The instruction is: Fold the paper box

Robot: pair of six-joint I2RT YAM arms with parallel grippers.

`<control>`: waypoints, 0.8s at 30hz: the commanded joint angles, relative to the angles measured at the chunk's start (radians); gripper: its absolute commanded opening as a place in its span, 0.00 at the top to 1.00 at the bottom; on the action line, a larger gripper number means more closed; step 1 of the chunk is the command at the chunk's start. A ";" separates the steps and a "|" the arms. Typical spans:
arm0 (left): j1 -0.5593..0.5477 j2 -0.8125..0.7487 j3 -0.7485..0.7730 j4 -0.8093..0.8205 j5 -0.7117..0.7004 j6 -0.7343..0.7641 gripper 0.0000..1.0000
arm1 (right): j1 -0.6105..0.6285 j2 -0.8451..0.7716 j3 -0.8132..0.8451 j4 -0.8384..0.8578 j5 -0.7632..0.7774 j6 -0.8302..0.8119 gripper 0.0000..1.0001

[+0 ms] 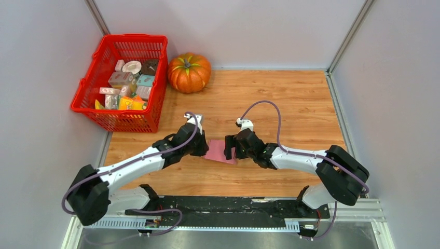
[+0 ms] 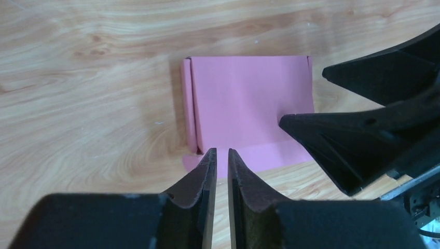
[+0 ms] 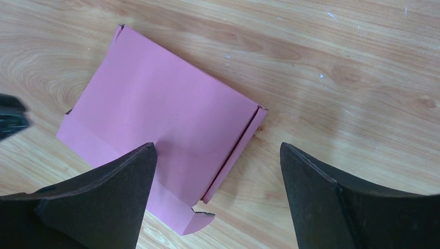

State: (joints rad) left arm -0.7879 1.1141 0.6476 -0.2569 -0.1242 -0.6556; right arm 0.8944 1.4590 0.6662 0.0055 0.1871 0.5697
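The pink paper box (image 1: 220, 151) lies on the wooden table between my two grippers, partly folded, with one wide panel up and narrow side flaps. In the left wrist view the box (image 2: 249, 98) has a raised side flap on its left and a flat flap toward me. My left gripper (image 2: 221, 151) is nearly shut, with only a thin gap between its tips, which sit at that near flap and hold nothing. My right gripper (image 3: 217, 146) is wide open. Its left finger (image 3: 119, 181) rests over the box panel (image 3: 161, 104) and its right finger is over bare wood.
A red basket (image 1: 85, 88) full of small packages stands at the back left, with an orange pumpkin (image 1: 189, 72) beside it. Grey walls close in both sides and the back. The right gripper's fingers (image 2: 353, 145) crowd the right of the left wrist view.
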 commanded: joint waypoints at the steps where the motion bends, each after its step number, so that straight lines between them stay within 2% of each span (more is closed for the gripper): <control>1: 0.010 0.116 0.050 0.105 0.150 0.017 0.82 | 0.005 -0.029 -0.008 0.010 -0.020 -0.044 0.08; 4: 0.010 0.173 0.015 0.171 0.193 -0.015 0.85 | -0.002 -0.042 -0.002 -0.002 -0.046 -0.042 0.08; 7: 0.010 0.188 -0.045 0.237 0.199 -0.050 0.86 | -0.038 -0.060 -0.007 -0.035 -0.136 -0.039 0.07; 13: 0.010 0.188 -0.094 0.254 0.170 -0.055 0.86 | -0.066 -0.135 -0.071 -0.024 -0.268 -0.076 0.12; 17: 0.010 0.210 -0.097 0.252 0.172 -0.050 0.87 | -0.083 -0.150 -0.109 -0.015 -0.275 -0.090 0.25; 18: 0.010 0.211 -0.097 0.252 0.170 -0.050 0.87 | -0.090 -0.149 -0.115 -0.015 -0.279 -0.091 0.32; 21: 0.010 0.211 -0.094 0.252 0.169 -0.045 0.87 | -0.112 -0.134 -0.119 0.033 -0.291 -0.090 0.44; 24: 0.010 0.211 -0.080 0.246 0.167 -0.039 0.86 | -0.124 -0.105 -0.111 0.053 -0.302 -0.096 0.48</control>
State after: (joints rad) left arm -0.7780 1.3170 0.5602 -0.0216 0.0437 -0.6987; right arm 0.7860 1.3357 0.5503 -0.0189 -0.0868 0.4953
